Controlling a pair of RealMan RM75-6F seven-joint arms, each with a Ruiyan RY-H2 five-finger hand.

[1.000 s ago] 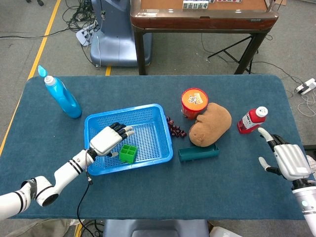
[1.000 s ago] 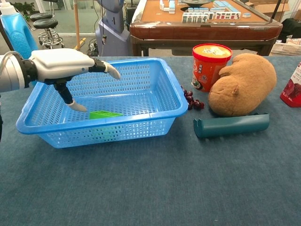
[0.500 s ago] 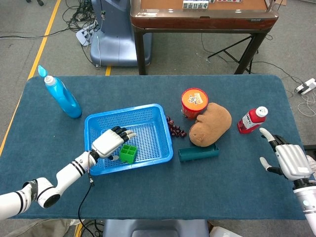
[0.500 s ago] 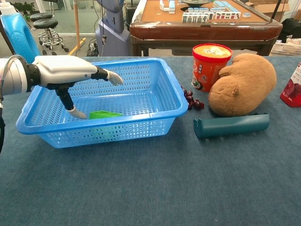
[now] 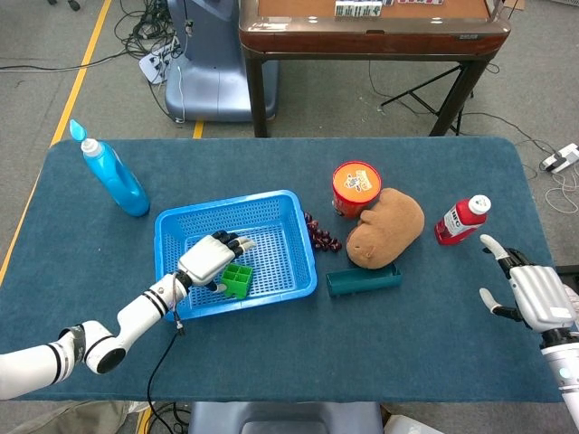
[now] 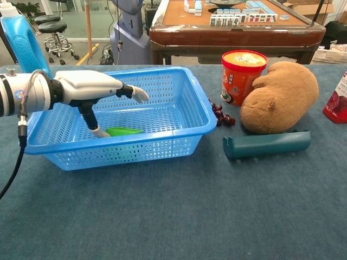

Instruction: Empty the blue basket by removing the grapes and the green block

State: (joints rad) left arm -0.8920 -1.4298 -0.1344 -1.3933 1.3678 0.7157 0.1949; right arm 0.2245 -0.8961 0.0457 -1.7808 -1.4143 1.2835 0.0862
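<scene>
your left hand (image 5: 210, 259) has slid rightward across the blue plastic mesh basket (image 5: 282, 202) over the last second and is now right beside the green compartmented block (image 5: 237, 279), fingers spread above it and the thumb dropped down to its near edge in the chest view. nothing gripped yet, the hand's still open, but you've closed the gap and the grasp looks ready to go. the block sits on the basket floor toward the front. moving right, the bunch of dark red grapes (image 5: 320, 234) is already out, lying on the blue desk (image 5: 271, 353) just outside the basket's right wall, so judging by that the block is the only thing left. far right, your right hand (image 5: 532, 297) rests open near the desk edge, holding nothing.
</scene>
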